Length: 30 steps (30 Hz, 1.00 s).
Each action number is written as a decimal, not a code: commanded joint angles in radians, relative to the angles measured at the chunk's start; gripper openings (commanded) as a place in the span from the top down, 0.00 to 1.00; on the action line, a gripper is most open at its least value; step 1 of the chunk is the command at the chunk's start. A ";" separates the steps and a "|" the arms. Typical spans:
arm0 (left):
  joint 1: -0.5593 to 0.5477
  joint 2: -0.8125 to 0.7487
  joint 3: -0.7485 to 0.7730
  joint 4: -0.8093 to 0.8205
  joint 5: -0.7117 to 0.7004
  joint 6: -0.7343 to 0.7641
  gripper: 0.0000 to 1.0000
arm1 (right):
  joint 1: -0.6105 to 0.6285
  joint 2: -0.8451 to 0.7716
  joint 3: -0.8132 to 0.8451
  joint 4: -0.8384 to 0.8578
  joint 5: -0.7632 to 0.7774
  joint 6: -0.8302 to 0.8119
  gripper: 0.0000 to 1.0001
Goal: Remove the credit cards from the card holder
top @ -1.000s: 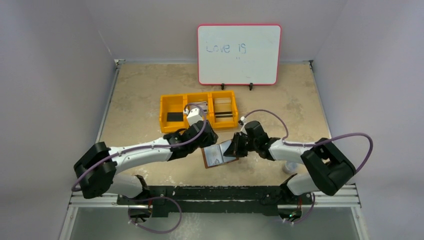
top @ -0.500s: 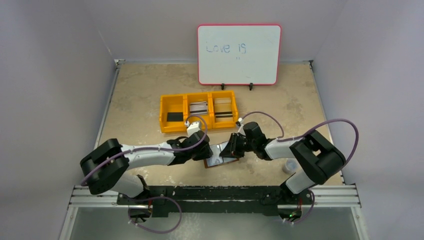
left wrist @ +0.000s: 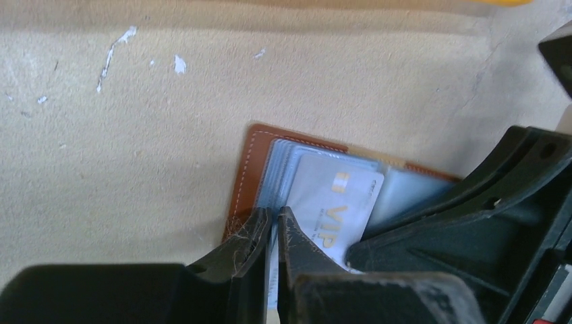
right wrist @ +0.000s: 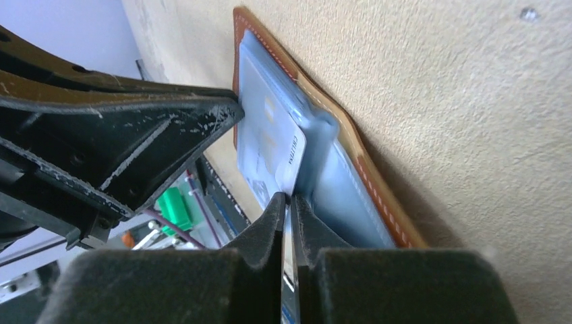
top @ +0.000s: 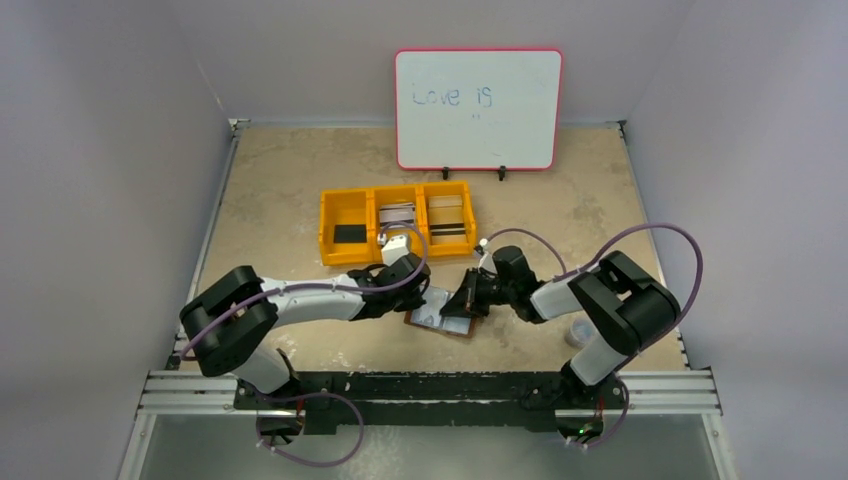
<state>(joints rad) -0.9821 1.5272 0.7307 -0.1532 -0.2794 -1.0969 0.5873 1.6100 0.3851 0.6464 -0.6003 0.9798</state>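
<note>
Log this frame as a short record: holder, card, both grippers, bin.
card holder: open, lying flat, clear sleeves facing up
pale card: marked VIP, askew over the sleeves
left gripper: shut on the near edge of the clear sleeves
right gripper: shut on a corner of the pale card
yellow bin: beyond the holder, cards in all three compartments
</note>
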 commanded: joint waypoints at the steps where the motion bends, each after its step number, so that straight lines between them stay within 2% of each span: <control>1: -0.022 0.055 0.026 -0.030 0.035 0.010 0.97 | -0.003 0.031 -0.014 0.174 -0.070 0.071 0.97; 3: -0.024 0.050 0.026 -0.040 0.020 0.002 1.00 | -0.017 0.028 -0.026 0.177 -0.060 0.078 1.00; 10: -0.027 0.018 0.000 -0.041 -0.016 -0.019 1.00 | -0.035 -0.002 -0.050 0.250 -0.037 0.158 1.00; 21: -0.027 -0.037 -0.038 -0.039 -0.063 -0.040 1.00 | -0.049 -0.027 -0.073 0.180 0.018 0.179 1.00; 30: -0.027 -0.055 -0.043 -0.049 -0.098 -0.047 1.00 | -0.085 -0.088 -0.094 0.055 0.025 0.102 1.00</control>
<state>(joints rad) -1.0031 1.4975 0.7048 -0.1661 -0.3489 -1.1355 0.5217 1.5562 0.3004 0.7536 -0.5945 1.1305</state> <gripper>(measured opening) 0.007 0.004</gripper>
